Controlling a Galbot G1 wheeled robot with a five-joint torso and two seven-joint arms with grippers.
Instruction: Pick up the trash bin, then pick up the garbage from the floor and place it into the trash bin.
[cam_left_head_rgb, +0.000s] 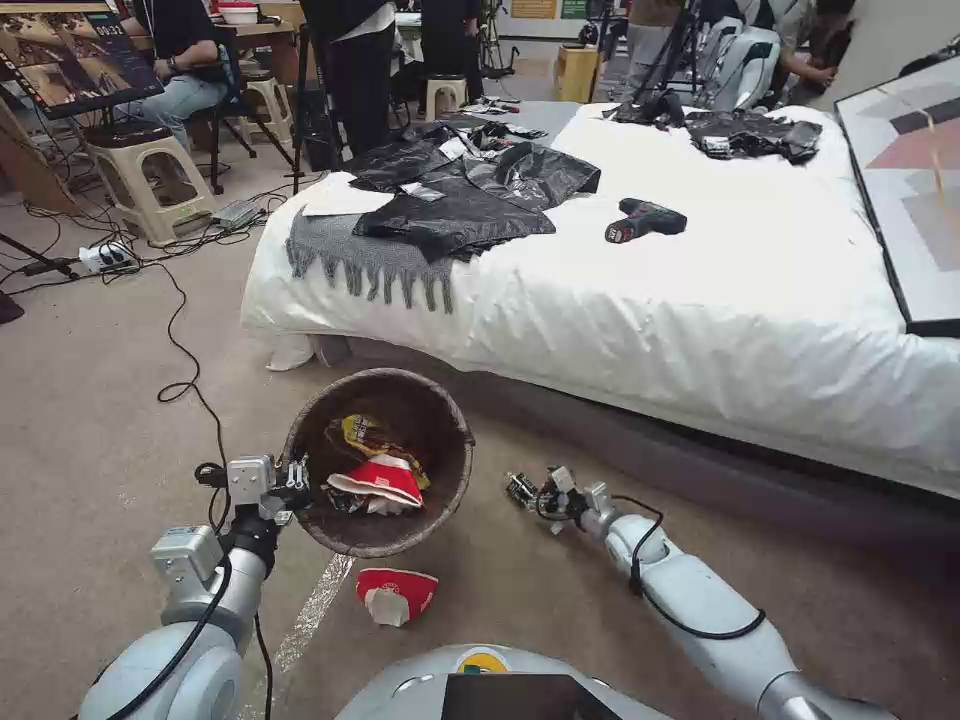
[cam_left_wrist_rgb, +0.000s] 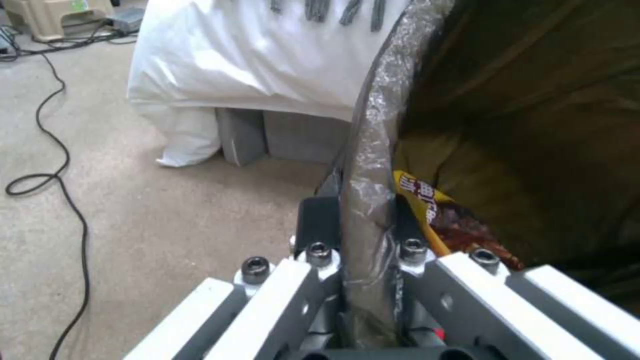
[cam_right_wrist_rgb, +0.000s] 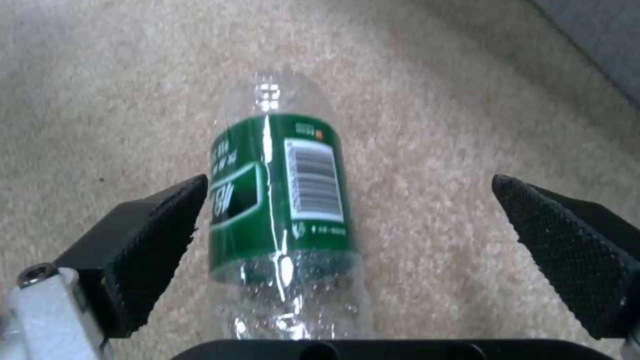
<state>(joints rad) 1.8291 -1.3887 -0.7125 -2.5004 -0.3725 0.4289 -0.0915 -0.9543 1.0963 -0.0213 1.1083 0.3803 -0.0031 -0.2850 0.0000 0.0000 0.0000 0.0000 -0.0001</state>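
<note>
The left gripper (cam_left_head_rgb: 297, 487) has its fingers (cam_left_wrist_rgb: 319, 222) closed on the bag-lined rim of the trash bin (cam_left_head_rgb: 452, 482), one finger outside the wall and one inside, holding the bin tilted with its mouth toward the head camera; a red-and-white crushed cup (cam_left_head_rgb: 380, 480) and a yellow wrapper (cam_left_head_rgb: 362, 433) lie just inside it. The right gripper (cam_right_wrist_rgb: 347, 235) has its fingers (cam_right_wrist_rgb: 157, 240) spread wide over the carpet, and the green-labelled clear bottle (cam_right_wrist_rgb: 283, 210) lies between them, nearer one finger, gripped by neither. Another crushed cup (cam_left_head_rgb: 395, 593) lies on the floor just below the bin.
</note>
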